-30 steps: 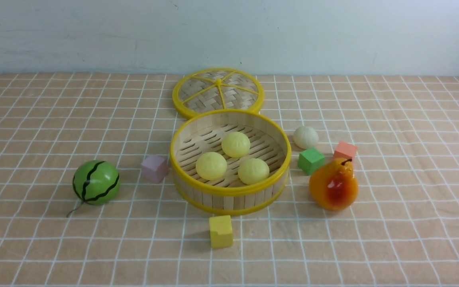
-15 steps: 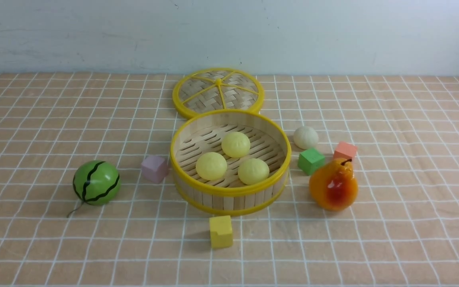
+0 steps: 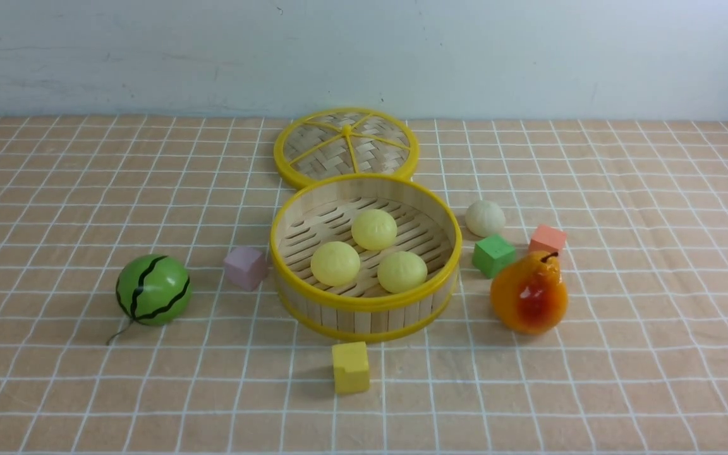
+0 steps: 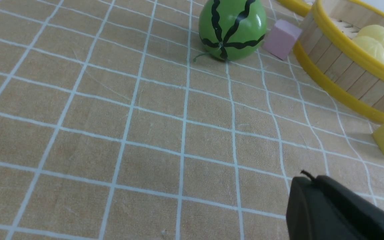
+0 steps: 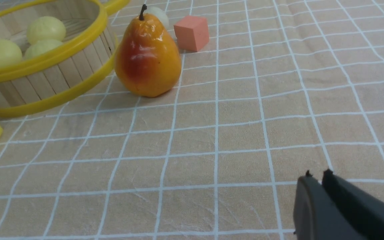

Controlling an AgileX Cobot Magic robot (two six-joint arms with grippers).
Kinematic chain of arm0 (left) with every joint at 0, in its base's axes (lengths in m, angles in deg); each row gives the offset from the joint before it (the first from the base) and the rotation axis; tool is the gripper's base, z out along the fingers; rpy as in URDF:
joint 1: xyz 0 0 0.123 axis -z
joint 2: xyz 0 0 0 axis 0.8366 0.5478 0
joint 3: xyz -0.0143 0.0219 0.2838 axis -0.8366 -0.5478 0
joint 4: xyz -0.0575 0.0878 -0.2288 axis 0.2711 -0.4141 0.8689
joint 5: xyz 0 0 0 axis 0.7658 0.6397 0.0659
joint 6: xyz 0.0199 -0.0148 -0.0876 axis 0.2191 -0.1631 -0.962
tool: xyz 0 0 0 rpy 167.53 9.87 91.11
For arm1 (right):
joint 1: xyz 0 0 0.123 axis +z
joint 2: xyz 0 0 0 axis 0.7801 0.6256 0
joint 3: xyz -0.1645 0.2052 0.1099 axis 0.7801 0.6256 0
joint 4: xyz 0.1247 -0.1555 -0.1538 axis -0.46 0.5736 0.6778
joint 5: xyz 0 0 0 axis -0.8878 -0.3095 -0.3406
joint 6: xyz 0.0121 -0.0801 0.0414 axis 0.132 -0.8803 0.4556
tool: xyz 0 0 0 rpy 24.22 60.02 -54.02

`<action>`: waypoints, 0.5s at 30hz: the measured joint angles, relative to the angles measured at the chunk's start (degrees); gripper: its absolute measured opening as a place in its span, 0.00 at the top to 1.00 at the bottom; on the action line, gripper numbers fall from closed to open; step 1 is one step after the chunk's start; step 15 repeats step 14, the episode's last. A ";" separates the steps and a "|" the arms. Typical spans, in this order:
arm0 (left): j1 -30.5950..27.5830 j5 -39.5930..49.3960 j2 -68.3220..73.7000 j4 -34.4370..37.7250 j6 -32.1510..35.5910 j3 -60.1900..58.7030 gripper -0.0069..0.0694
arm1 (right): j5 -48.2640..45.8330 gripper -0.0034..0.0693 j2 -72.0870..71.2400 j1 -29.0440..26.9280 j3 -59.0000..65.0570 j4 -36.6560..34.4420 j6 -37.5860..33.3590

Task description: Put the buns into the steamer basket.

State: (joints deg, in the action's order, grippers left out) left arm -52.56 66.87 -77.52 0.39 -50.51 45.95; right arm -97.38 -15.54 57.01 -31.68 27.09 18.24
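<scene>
We see all three buns [image 3: 373,229] lying inside the steamer basket [image 3: 364,303], mid-tablecloth. Left gripper [image 4: 307,186] is closed and empty; right gripper [image 5: 317,181] has its tips nearly together, holding nothing. A careless sweep past the pear [image 3: 529,292] could topple it against the basket.

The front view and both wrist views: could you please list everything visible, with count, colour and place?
buns: three, pale yellow, inside the steamer basket
steamer basket: one, bamboo with yellow rims, table centre
lid: one, woven with yellow spokes, behind the basket
watermelon ball: one, green with black stripes, left of the basket
pear: one, orange-red, right of the basket
wrinkled ball: one, whitish, behind the green cube
cubes: pink, green, salmon, yellow
left end effector: black, shut, empty
right end effector: black, nearly shut, empty
</scene>
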 joint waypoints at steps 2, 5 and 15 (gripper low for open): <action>0.00 0.00 0.00 0.00 0.00 0.00 0.93 | 0.00 0.89 0.00 0.00 0.00 -0.05 0.00; 0.00 0.00 0.00 0.00 0.00 0.00 0.93 | 0.00 0.88 0.00 0.00 0.00 -0.05 0.00; 0.00 0.00 0.00 0.00 0.00 0.00 0.93 | 0.00 0.86 0.00 0.00 0.00 -0.05 0.00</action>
